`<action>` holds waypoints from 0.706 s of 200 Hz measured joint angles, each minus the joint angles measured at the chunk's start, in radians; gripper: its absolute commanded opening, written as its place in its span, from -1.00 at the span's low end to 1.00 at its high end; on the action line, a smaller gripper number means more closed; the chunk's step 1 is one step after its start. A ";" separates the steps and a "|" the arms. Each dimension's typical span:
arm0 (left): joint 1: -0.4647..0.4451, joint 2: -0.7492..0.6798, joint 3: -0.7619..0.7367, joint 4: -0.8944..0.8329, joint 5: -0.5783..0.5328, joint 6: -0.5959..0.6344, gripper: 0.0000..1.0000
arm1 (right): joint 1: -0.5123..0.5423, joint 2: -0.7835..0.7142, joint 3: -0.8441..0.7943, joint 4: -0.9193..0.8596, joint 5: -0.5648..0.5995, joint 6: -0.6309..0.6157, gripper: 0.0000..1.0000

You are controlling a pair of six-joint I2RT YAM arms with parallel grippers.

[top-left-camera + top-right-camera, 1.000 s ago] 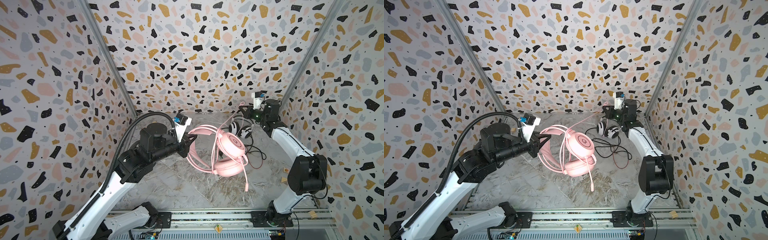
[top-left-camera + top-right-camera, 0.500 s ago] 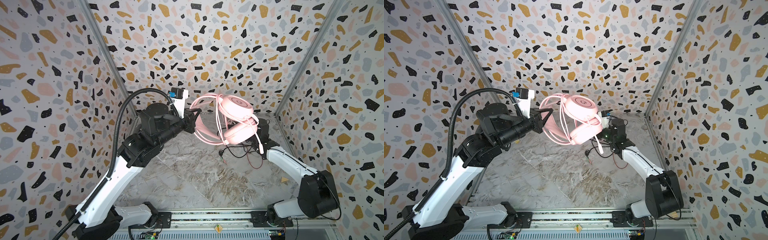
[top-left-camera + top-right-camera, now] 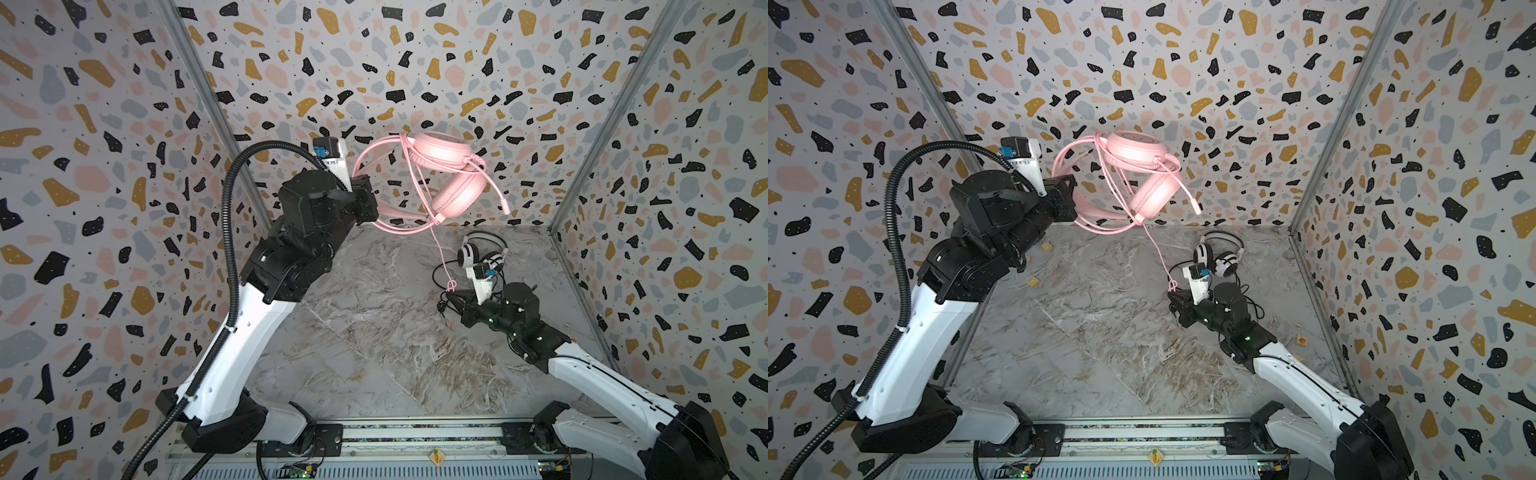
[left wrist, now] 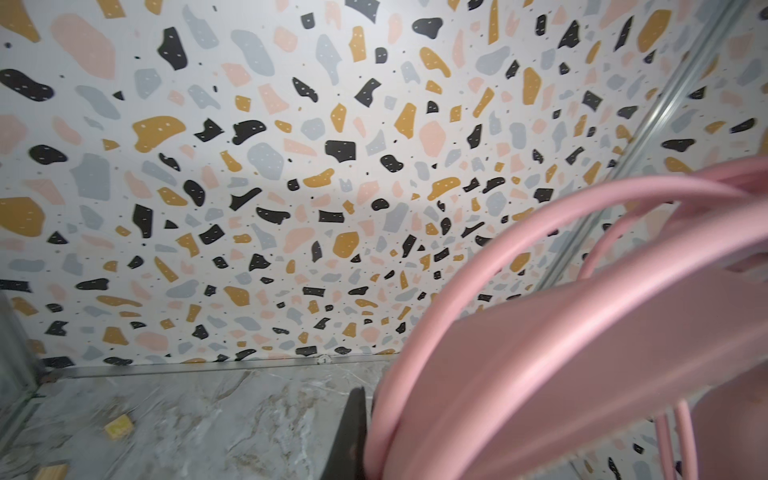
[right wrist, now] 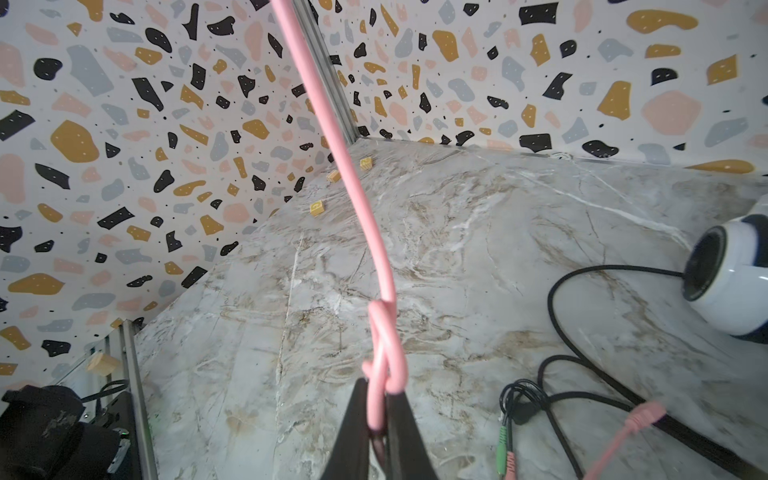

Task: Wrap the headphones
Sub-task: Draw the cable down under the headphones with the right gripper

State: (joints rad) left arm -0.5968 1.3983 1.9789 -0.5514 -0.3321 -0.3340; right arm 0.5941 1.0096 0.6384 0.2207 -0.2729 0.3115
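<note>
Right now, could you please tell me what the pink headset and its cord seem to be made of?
The pink headset: likely moulded plastic, smooth satin sheen on the cup. The pink cord: probably rubbery sheathed cable, glossy, bending softly into a knot.

Boxed in on three sides by terrazzo print: back wall (image 3: pixel 415 62), left wall (image 3: pixel 83 232), right wall (image 3: pixel 685 232), all white with black, ochre, pink and grey chips. Joined at the back corners by bare metal posts (image 3: pixel 214 99). Floored in a grey marble-look sheet (image 3: pixel 374 353) with tan veining and pale streaks. Lit evenly, with a soft sheen on the floor. Dotted along the foot of the left wall with small wooden blocks (image 5: pixel 317 207), perhaps marked on one face, too small to read.
</note>
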 measured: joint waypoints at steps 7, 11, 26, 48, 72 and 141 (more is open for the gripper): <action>0.023 0.000 -0.006 -0.006 -0.002 0.001 -1.00 | 0.006 -0.024 -0.006 -0.017 0.017 -0.004 -0.96; 0.037 -0.001 -0.011 -0.007 -0.003 0.001 -1.00 | 0.009 -0.040 -0.010 -0.027 0.024 -0.005 -0.96; 0.079 -0.005 -0.039 -0.007 -0.011 0.001 -1.00 | 0.021 -0.092 -0.021 -0.066 0.042 -0.006 -0.96; 0.125 -0.006 -0.085 -0.005 -0.032 0.002 -1.00 | 0.060 -0.157 -0.021 -0.123 0.063 -0.002 -0.96; 0.149 0.003 -0.143 0.007 -0.070 0.006 -1.00 | 0.127 -0.211 -0.021 -0.194 0.079 0.006 -0.96; 0.154 0.037 -0.451 0.110 -0.163 0.044 -1.00 | 0.322 -0.244 0.043 -0.374 0.152 0.031 -0.96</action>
State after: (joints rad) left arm -0.4423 1.4349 1.5280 -0.4412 -0.4953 -0.2901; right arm 0.9157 0.7654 0.6811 -0.1532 -0.1211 0.3424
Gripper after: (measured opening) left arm 0.072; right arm 0.087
